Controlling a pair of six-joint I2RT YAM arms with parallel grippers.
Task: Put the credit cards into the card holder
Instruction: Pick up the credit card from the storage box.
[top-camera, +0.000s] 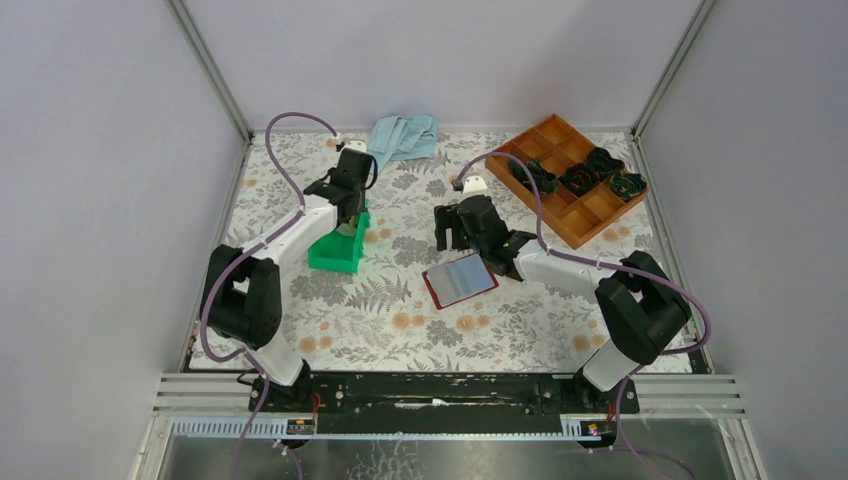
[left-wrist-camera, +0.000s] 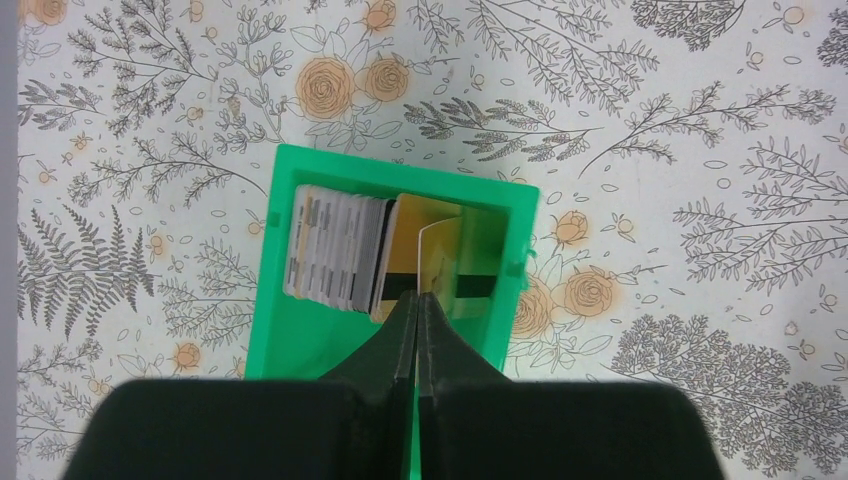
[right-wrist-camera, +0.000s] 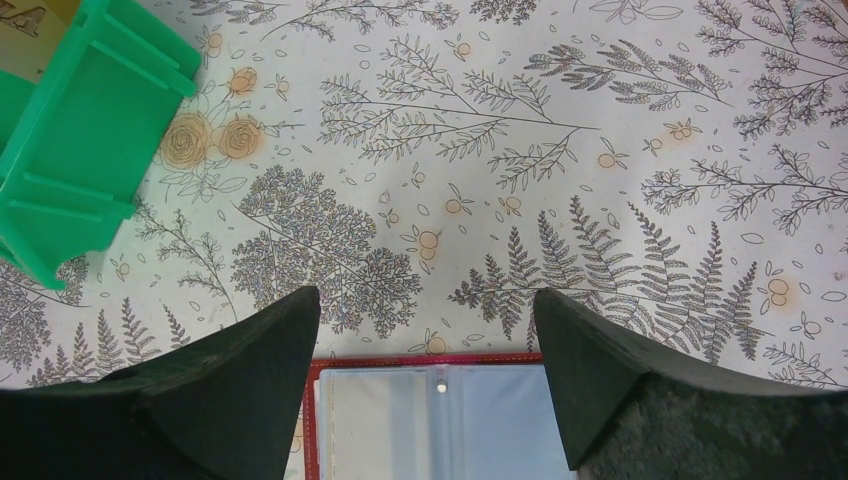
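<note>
Left gripper (left-wrist-camera: 417, 300) pinches a pale credit card (left-wrist-camera: 440, 250) inside green bin (left-wrist-camera: 300, 340); right gripper (right-wrist-camera: 425, 297) gapes wide over card holder (right-wrist-camera: 400, 420); orange tray (top-camera: 570, 185) far right.

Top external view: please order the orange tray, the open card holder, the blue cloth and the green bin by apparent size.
Largest: orange tray. Then card holder, blue cloth and green bin look alike; the left arm hides part of the bin.
</note>
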